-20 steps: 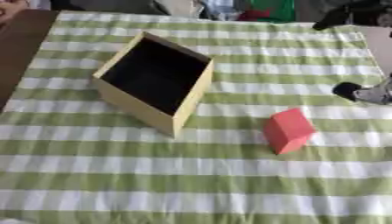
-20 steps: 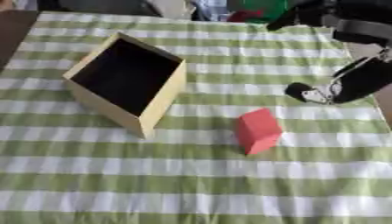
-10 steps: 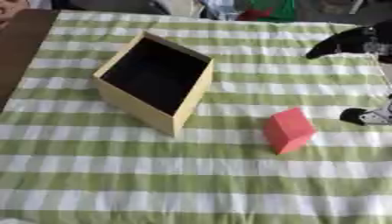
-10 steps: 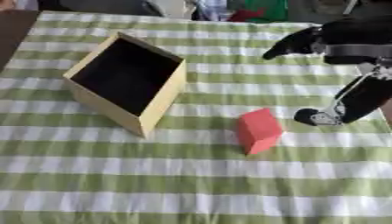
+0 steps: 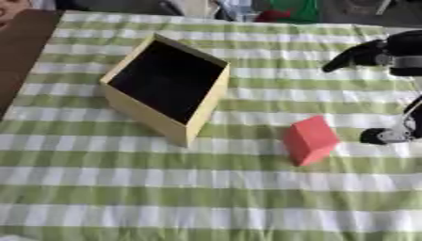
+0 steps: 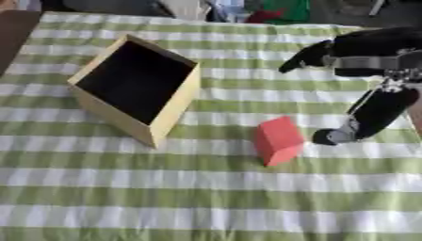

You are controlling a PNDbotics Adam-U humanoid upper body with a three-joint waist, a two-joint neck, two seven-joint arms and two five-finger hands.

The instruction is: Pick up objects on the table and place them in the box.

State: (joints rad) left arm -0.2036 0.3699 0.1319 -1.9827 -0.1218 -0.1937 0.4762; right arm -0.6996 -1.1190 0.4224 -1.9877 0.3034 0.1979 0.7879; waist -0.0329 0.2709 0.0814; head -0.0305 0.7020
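Note:
A red block [image 6: 277, 140] lies on the checked cloth, right of centre. To its left stands a yellow box [image 5: 168, 89] with a dark inside, open at the top and set at an angle. My right hand [image 6: 372, 47] comes in from the right, black and open. Its thumb [image 6: 302, 56] points left above the cloth. Its fingers [image 6: 377, 112] hang down, and their tips are close to the cloth just right of the red block, not touching it. Nothing is in the hand. My left hand shows in neither view.
A green and white checked cloth [image 5: 206, 197] covers the table. A bare brown strip of table [image 5: 20, 56] runs along the far left. Green and red clutter [image 5: 280, 10] sits beyond the far edge.
My right hand has come down from the far right towards the near side, and its fingertips now hang beside the red block. The box and the block have not moved.

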